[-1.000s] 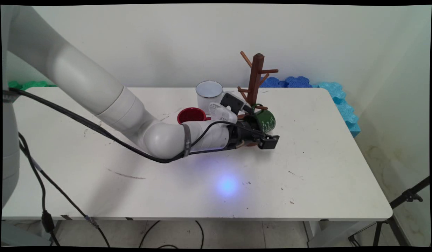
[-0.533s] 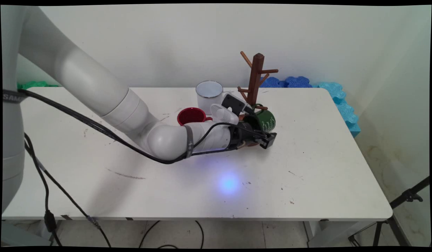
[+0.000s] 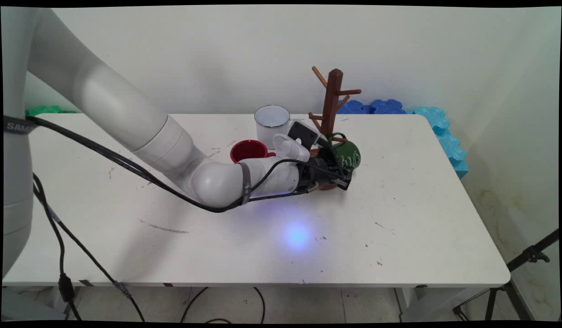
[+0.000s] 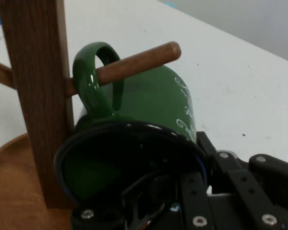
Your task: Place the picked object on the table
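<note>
While the black two-finger gripper (image 3: 339, 175) clamped the green enamel mug's (image 4: 149, 110) rim, its handle hung threaded over a peg of the brown wooden mug tree (image 4: 36, 91) on the white counter (image 3: 399, 228).

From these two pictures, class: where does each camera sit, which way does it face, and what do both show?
Main view: above the table's near side, facing the wall; shows the arm and gripper.
Hand view: on the hand, facing the wooden rack; linkage at the bottom.
Both show the green mug, its handle on a peg.
</note>
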`<state>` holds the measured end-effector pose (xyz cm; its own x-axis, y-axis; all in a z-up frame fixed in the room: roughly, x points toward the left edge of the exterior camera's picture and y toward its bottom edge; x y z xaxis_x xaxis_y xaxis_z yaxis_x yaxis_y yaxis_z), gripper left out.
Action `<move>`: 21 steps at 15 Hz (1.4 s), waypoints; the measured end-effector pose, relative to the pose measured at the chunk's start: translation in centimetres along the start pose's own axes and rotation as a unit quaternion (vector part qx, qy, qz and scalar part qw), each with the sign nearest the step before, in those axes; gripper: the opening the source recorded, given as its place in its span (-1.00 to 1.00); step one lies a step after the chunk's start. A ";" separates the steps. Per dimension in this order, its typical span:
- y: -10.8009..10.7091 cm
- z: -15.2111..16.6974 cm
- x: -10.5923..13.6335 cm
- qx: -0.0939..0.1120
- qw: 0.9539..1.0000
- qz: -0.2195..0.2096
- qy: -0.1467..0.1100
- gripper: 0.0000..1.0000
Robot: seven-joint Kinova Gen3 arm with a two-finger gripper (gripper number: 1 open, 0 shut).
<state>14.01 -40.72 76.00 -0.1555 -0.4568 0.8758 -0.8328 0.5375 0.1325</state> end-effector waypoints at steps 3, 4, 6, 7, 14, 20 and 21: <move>-0.4 0.0 0.5 0.000 1.000 0.003 0.005 -1.00; -0.3 -0.1 0.7 -0.001 1.000 0.004 0.006 -1.00; -0.2 -0.4 1.1 -0.004 1.000 0.004 0.009 -1.00; 0.0 -0.6 1.3 -0.007 1.000 0.003 0.010 -1.00; 1.6 -2.7 2.5 -0.037 0.999 0.001 0.014 -1.00; 3.2 -5.1 3.3 -0.065 0.998 0.000 0.013 -1.00; 3.4 -5.5 3.5 -0.069 0.998 0.001 0.011 -1.00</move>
<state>13.61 -36.58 82.08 -0.1431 -0.4411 0.8860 -0.7510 0.6314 0.1931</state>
